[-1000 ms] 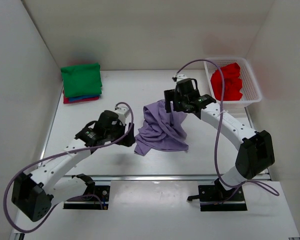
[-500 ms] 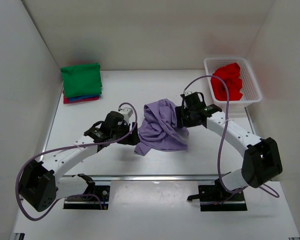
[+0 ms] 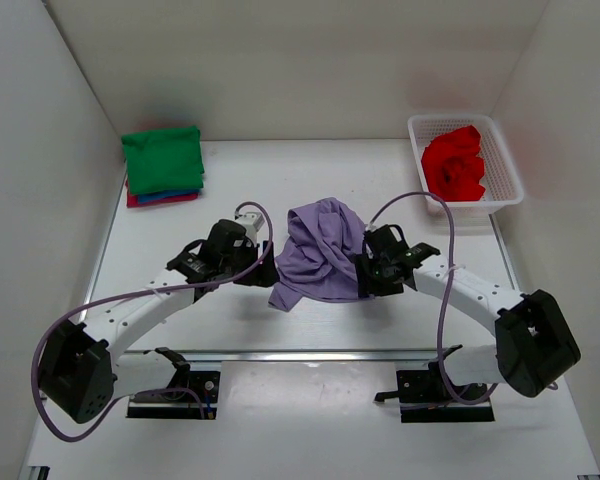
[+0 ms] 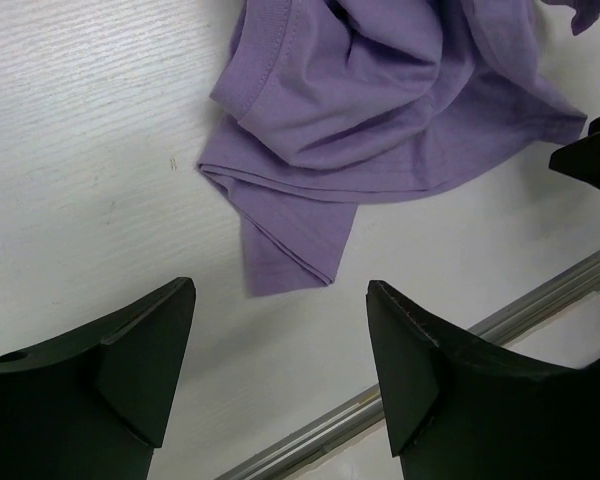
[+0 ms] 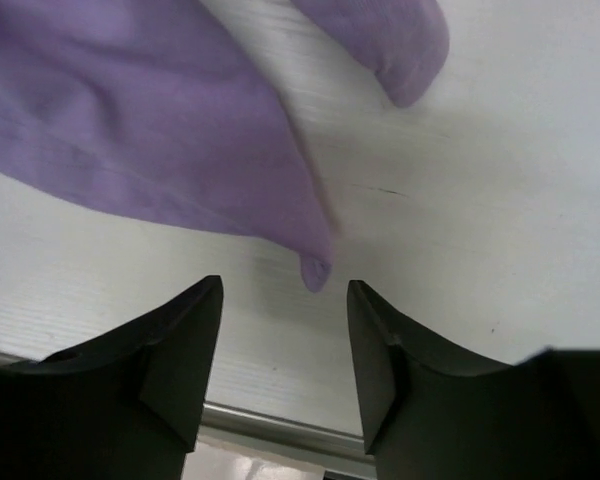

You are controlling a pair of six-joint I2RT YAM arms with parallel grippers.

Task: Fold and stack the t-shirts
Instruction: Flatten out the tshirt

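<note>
While the lavender tee [image 3: 320, 250] lies crumpled mid-table between my arms, both claws sit at its sides. My left gripper [image 4: 280, 300] gapes wide with nothing in it, just short of the left corner. My right gripper [image 5: 285, 290] has its jaws apart too, with a cloth tip poking at the gap, not pinched. The green tee [image 3: 162, 158] tops the folded pile far left, and the red tee [image 3: 455, 165] is bunched in the white basket [image 3: 510, 175].
</note>
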